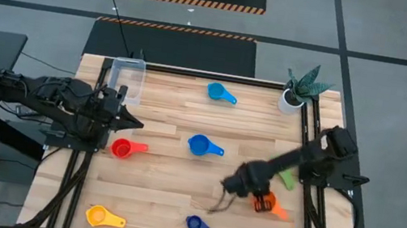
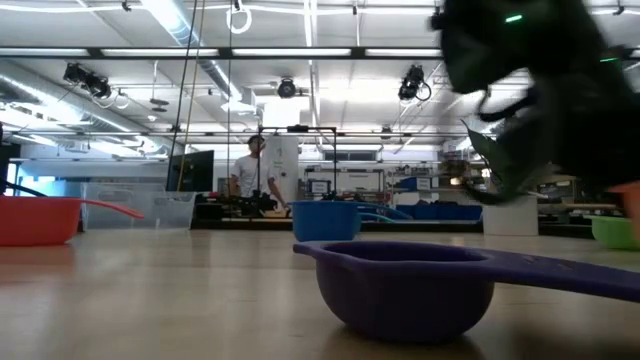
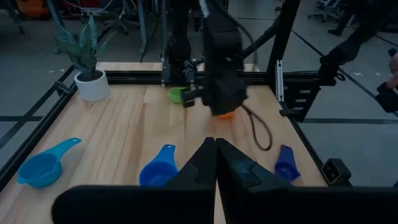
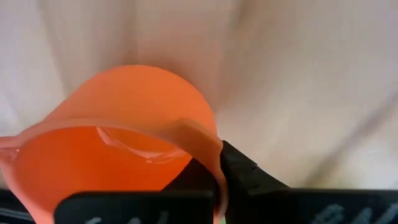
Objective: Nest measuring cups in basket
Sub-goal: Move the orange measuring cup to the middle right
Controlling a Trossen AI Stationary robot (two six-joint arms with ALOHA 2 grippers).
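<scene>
Right claw (image 1: 262, 201): pinching the orange cup's (image 4: 118, 143) rim near the table's right edge, carrying it just above the table.
Left claw (image 3: 216, 163): pressed together, empty, waiting beside the basket (image 1: 127, 79).
Basket: far-left corner, no cups inside yet.

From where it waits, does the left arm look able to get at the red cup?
Probably yes: the red cup lies just in front of the shut left pincer, on open wood, with nothing between them.

A white pot with a green plant (image 1: 297, 92) stands at the table's (image 1: 157, 197) far right corner.
</scene>
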